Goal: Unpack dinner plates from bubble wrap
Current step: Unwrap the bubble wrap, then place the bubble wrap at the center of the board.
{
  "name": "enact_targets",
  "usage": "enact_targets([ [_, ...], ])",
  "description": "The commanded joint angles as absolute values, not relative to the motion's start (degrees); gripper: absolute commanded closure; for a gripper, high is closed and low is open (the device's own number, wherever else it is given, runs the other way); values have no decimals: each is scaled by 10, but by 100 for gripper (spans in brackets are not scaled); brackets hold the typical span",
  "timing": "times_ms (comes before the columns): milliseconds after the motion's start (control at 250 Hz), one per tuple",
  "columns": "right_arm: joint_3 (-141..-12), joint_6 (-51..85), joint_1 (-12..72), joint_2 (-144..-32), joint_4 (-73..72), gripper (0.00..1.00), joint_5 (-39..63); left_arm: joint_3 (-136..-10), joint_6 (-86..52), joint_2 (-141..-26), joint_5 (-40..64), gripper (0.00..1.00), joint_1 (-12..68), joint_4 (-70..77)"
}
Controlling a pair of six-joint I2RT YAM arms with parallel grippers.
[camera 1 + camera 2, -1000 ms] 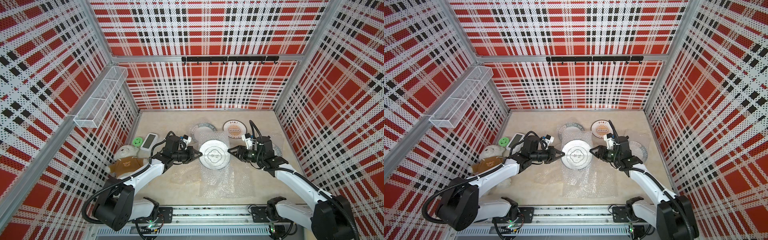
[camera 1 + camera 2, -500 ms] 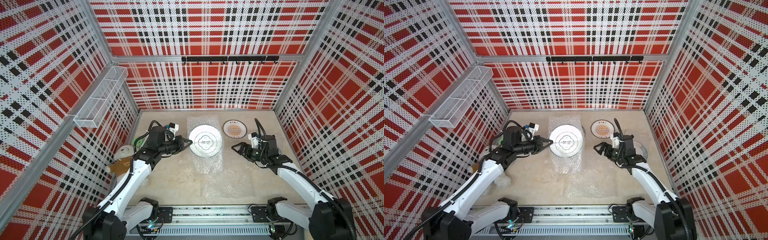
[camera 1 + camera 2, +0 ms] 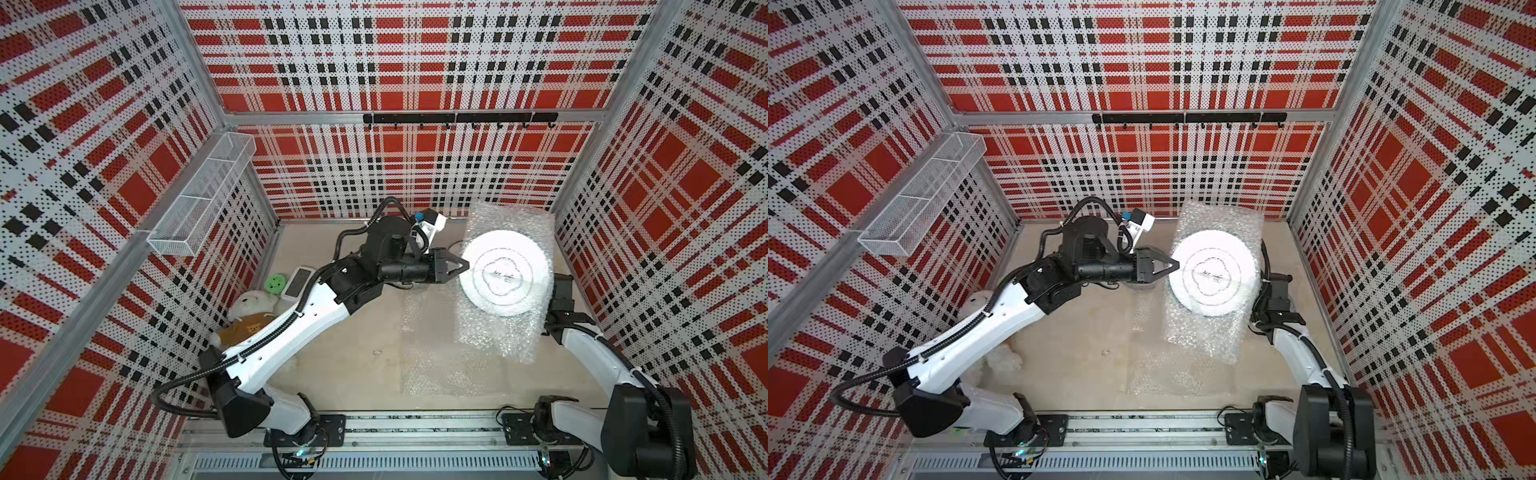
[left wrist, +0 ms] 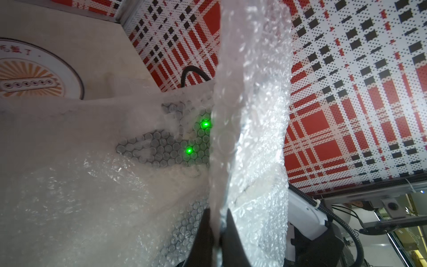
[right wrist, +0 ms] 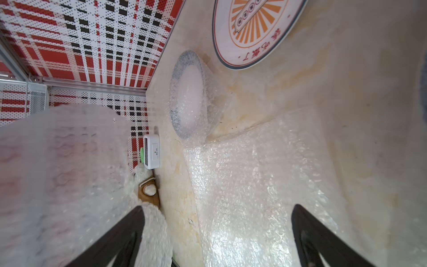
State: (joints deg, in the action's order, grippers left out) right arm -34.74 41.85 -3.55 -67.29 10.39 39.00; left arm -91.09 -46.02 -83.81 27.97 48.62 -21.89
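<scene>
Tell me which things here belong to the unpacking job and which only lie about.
Job: lifted plate, hanging bubble wrap, unwrapped plate, wrapped plate, flat bubble wrap sheet, left gripper.
Lying about: teddy bear, green disc, white display device, wire basket.

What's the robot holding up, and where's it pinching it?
The left gripper pinches a dinner plate by its rim, with its bubble wrap. The right gripper holds nothing.

Both top views look steeply down from high, sharing the whole worktop point(image 3: 353, 353); wrist cameras look closely past left tool point(image 4: 218, 212) and right tool point(image 5: 217, 207).
</scene>
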Motion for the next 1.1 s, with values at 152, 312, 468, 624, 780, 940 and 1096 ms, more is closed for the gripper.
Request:
enact_targets([
  [152,-329,428,-63,-655,79,0,408,-804,-551,-795,288,100,409,-128],
  [312,-331,424,-63,-657,85,0,406,-669,-563,-734,306,100,329,-123],
  [468,-337,414,-63,-646,99,0,405,-532,-548,-686,331,100,258,-142],
  [624,-330,398,-58,-619,127,0,400,-427,-519,-678,338,100,239,-133],
  [780,-304,379,-17,-591,141,0,389,-359,-519,-712,357,100,241,-62],
  [940,-280,367,15,-603,157,0,373,-331,-511,-744,364,100,247,-8],
  [1096,-274,353,15,-572,191,0,328,-303,-491,-763,351,100,250,38],
])
